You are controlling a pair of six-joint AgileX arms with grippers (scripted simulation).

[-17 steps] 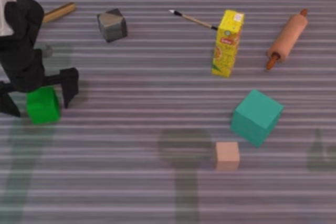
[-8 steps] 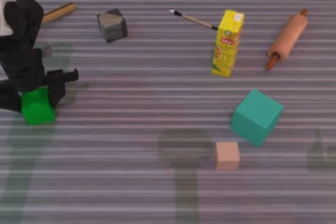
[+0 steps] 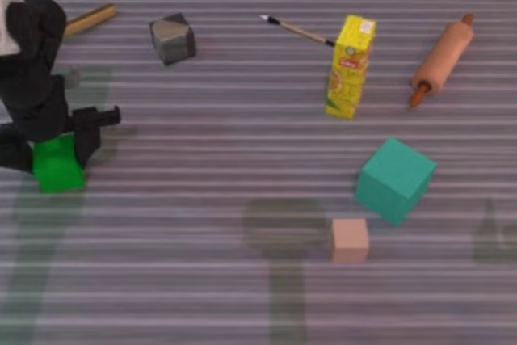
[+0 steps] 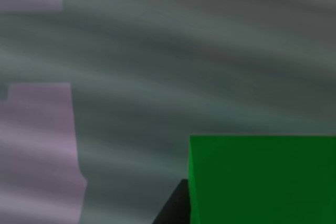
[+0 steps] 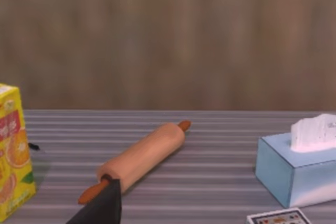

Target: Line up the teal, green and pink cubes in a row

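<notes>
Left hand (image 3: pixel 55 141) pinches the green cube (image 3: pixel 58 165), bright and matte, at the table's (image 3: pixel 202 296) far left. Small pale pink cube (image 3: pixel 350 239) sits right of centre, just beside the large teal cube (image 3: pixel 395 180). Right hand's state: empty.

green cube (image 3: pixel 57 164): mid-sized, bright green, matte; at table's far left, flat on the surface, partly covered from above. teal cube (image 3: pixel 395 180): largest, sits right of centre, turned at an angle to the table edge. pink cube (image 3: pixel 350 239): smallest, pale salmon, just beside the teal cube's near-left corner, squared to the table, well apart from green
</notes>
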